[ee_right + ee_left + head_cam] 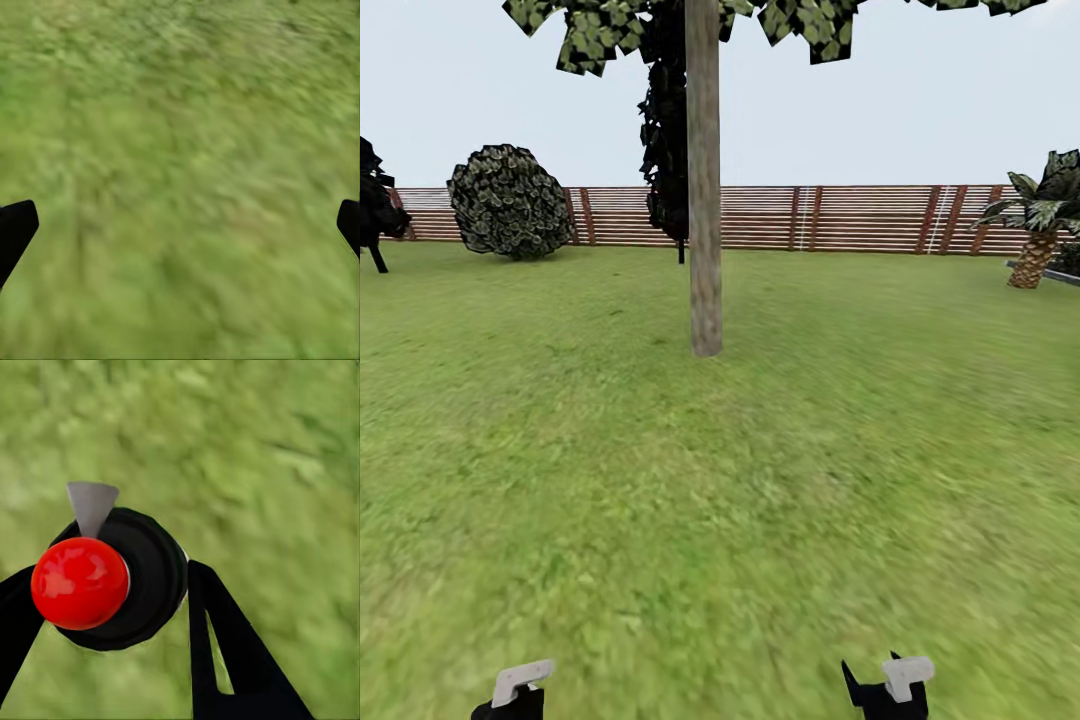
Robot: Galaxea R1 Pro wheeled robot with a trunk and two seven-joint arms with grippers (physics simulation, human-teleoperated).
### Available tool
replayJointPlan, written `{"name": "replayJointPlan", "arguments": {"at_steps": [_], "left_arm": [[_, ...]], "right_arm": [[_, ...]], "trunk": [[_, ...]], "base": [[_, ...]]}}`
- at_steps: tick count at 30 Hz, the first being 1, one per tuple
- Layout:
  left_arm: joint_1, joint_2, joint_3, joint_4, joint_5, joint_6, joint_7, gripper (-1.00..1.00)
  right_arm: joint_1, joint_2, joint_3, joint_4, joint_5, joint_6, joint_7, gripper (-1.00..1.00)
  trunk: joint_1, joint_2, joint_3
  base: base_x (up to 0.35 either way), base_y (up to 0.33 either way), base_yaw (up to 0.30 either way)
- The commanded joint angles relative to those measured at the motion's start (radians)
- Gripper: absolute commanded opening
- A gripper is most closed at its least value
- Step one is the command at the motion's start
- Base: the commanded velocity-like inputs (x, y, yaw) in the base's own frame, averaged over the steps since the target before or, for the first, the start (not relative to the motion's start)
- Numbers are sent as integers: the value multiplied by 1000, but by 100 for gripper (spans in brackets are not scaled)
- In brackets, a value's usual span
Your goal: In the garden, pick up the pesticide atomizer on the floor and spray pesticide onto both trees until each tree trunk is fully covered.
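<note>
Tree trunk [704, 190] stands dead ahead on the lawn [720, 480] in head view, fence [840, 217] behind, round bush [510, 202] left, palm [1038, 225] right. Left wrist: left claw [109, 611] clenched on the atomizer [112, 581], red cap, grey nozzle, above grass. Right wrist: right claw [180, 225] spread wide, holding nothing, over grass.

Head camera faces forward across lawn [760, 480] toward far fence [840, 217], both wrist cameras look down, close over the same grass
</note>
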Motion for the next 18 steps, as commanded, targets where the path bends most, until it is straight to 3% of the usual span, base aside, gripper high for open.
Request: {"name": "replayJointPlan", "arguments": {"at_steps": [1, 18], "left_arm": [[-1, 0, -1, 1, 9, -3, 0, -100], [0, 0, -1, 1, 9, -4, 0, -100]], "right_arm": [[-1, 0, 0, 1, 1, -3, 1, 100], [-1, 0, 0, 1, 1, -3, 2, 100]], "trunk": [[0, 0, -1], [0, 0, -1]], "base": [[341, 0, 0], [341, 0, 0]]}}
